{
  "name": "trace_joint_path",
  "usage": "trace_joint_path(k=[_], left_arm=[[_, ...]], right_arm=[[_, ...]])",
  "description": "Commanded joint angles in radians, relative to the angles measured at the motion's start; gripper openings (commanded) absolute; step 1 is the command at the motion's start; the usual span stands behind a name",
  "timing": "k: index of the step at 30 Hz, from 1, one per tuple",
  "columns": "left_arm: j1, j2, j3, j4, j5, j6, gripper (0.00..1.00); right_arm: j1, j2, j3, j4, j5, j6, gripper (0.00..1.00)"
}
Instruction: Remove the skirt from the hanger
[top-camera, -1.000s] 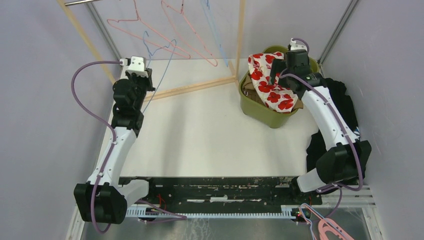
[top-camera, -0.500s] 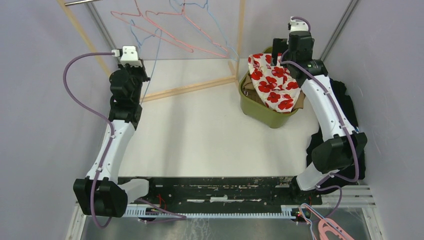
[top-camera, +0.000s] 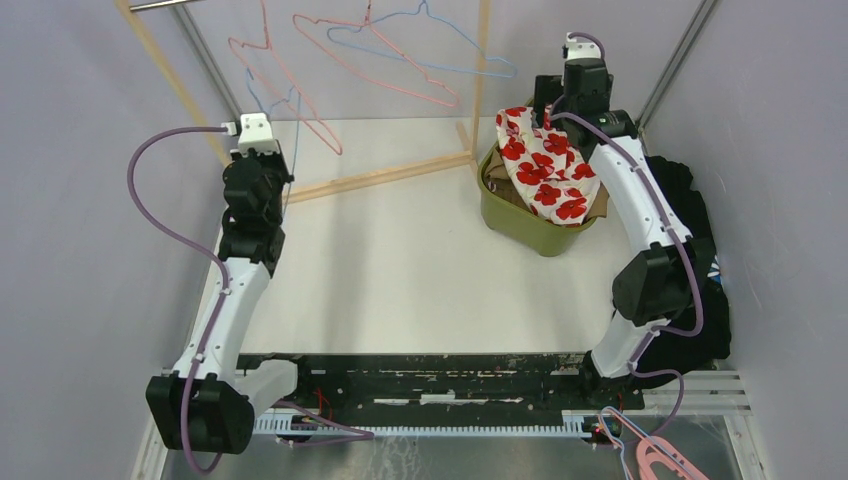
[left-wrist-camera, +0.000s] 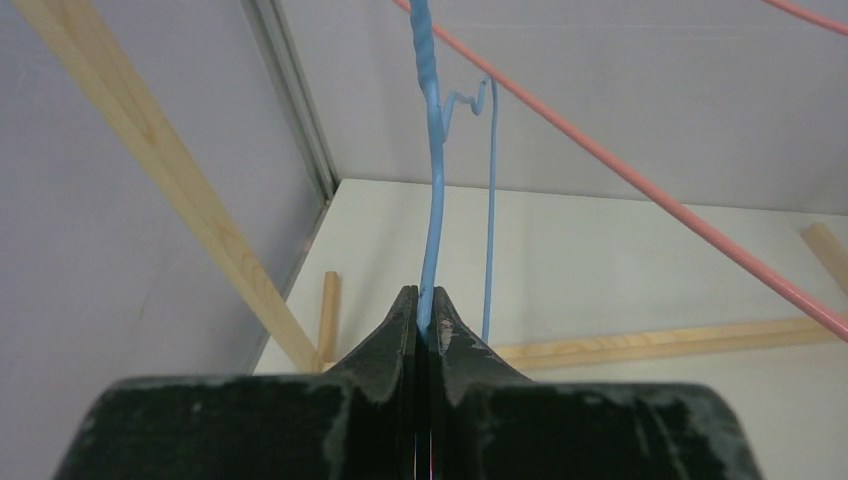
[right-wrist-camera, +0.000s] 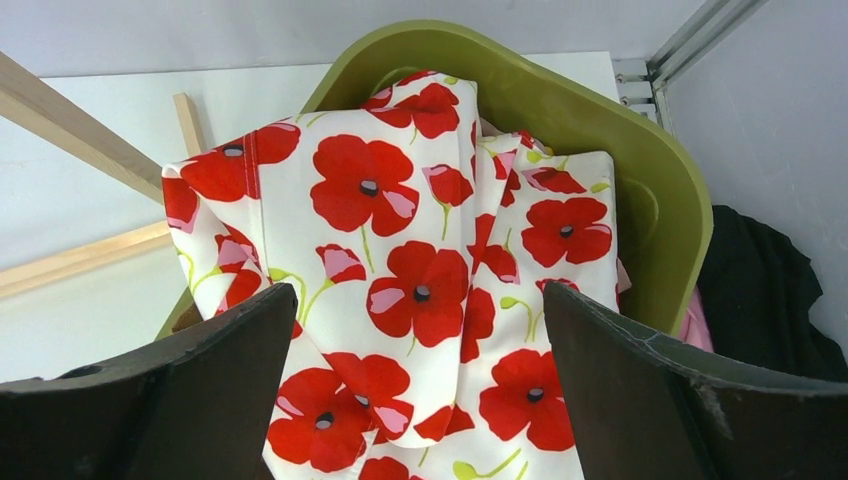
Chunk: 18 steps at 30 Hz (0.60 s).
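The skirt (top-camera: 548, 168), white with red poppies, lies draped over the olive-green basket (top-camera: 530, 228); in the right wrist view the skirt (right-wrist-camera: 430, 250) fills the basket (right-wrist-camera: 660, 200). My right gripper (top-camera: 548, 105) hovers above its far side, open, nothing between the fingers (right-wrist-camera: 420, 300). My left gripper (top-camera: 280, 160) stands at the far left, shut on the wire by the neck of a bare blue hanger (top-camera: 292, 110). The left wrist view shows the blue hanger (left-wrist-camera: 432, 200) pinched at the fingertips of the left gripper (left-wrist-camera: 428, 300). No cloth hangs on this hanger.
Pink hangers (top-camera: 370, 70) and another blue hanger (top-camera: 440, 55) dangle from the wooden rack (top-camera: 380, 175) at the back. A pink wire (left-wrist-camera: 640, 180) crosses near my left fingers. Black cloth (top-camera: 690, 210) is heaped by the right wall. Spare hangers (top-camera: 655, 455) lie at the near right.
The right gripper has lifted off the skirt and pulled back toward the far wall, staying open. The left gripper shifted left with the blue hanger; the hanging hangers have swung.
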Motion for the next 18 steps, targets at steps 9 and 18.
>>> trace_joint_path(k=[9, 18], left_arm=[[0.036, -0.031, -0.049, 0.081, -0.206, 0.083, 0.03], [0.053, 0.025, 0.082, 0.101, -0.168, 0.13, 0.03]], right_arm=[[-0.001, 0.03, 0.064, 0.058, -0.005, 0.007, 1.0], [-0.006, 0.044, 0.06, 0.064, -0.012, 0.018, 1.0]])
